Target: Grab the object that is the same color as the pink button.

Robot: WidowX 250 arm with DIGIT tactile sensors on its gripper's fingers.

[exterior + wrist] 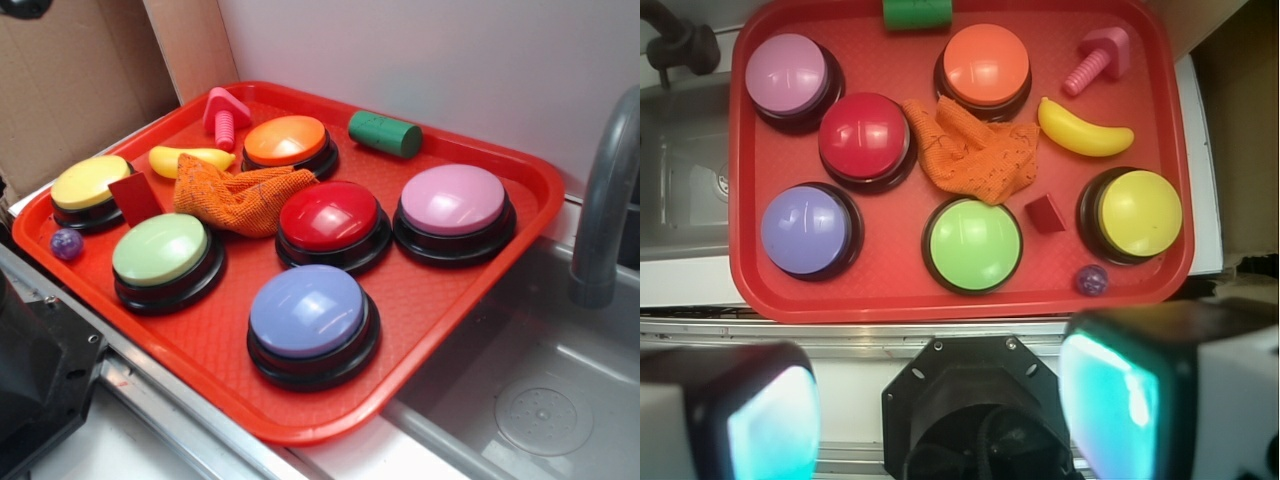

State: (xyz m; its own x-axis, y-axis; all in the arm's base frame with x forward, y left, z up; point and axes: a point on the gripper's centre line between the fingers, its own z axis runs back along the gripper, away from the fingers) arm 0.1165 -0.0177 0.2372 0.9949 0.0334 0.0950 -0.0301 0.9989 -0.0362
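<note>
The hot-pink toy bolt lies at the tray's far left corner, its ribbed shaft pointing toward the banana. The pale pink dome button stands on its black base at the tray's right side, beside the red button. My gripper hangs high over the robot base, off the near edge of the tray, far from the bolt. Its two pads are wide apart with nothing between them. The exterior view does not show the gripper.
On the red tray also sit orange, yellow, green and lavender-blue buttons, a banana, orange cloth, red card, green cylinder and purple ball. A sink and faucet lie right.
</note>
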